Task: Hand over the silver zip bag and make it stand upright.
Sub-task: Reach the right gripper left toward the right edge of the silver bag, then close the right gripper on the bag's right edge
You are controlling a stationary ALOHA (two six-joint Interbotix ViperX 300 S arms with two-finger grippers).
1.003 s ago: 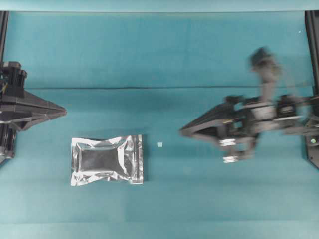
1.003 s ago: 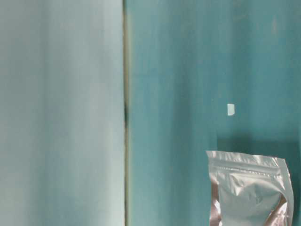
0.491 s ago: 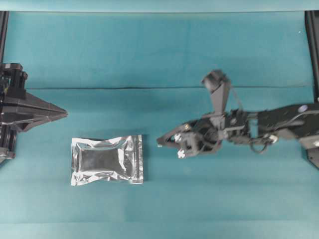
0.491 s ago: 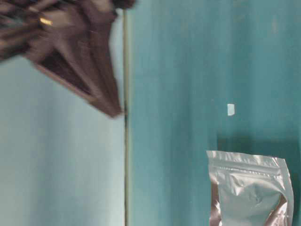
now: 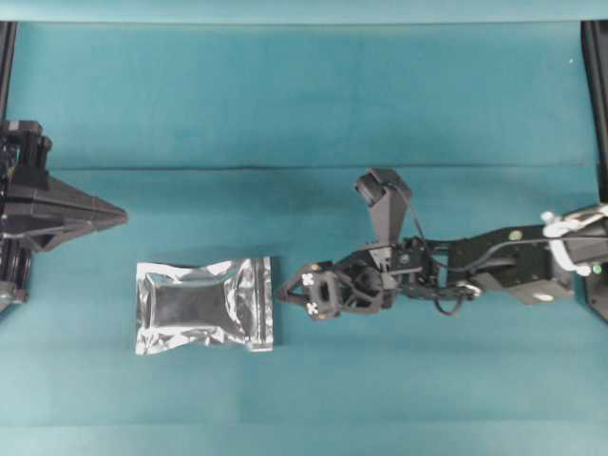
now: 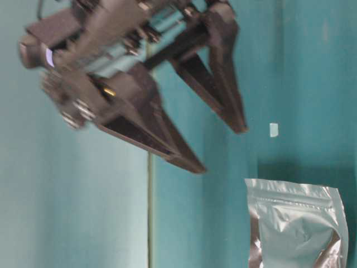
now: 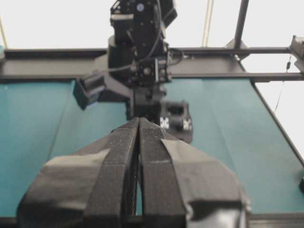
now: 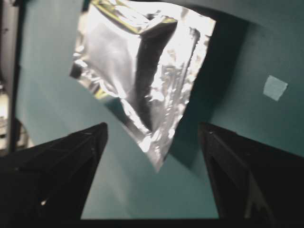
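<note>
The silver zip bag (image 5: 204, 306) lies flat on the teal cloth at the left of centre, crinkled and shiny with a darker middle. Its near edge shows in the table-level view (image 6: 295, 229). My right gripper (image 5: 288, 294) hovers just off the bag's right edge, open and holding nothing. In the right wrist view the bag (image 8: 142, 71) lies ahead, and its nearest corner points into the gap of the right gripper (image 8: 153, 128). From table level the right gripper (image 6: 221, 148) hangs above the cloth with its jaws spread. My left gripper (image 5: 122, 216) rests at the far left, shut and empty (image 7: 139, 121).
A small white speck (image 6: 273, 129) lies on the cloth beside the bag, also seen in the right wrist view (image 8: 275, 88). A fold line (image 5: 237, 168) crosses the cloth. Black frame posts (image 5: 594, 57) stand at the table's sides.
My right arm swept left from the table's right side to the bag's right edge, and its jaws went from shut to wide open. The left arm and the bag stayed still.
</note>
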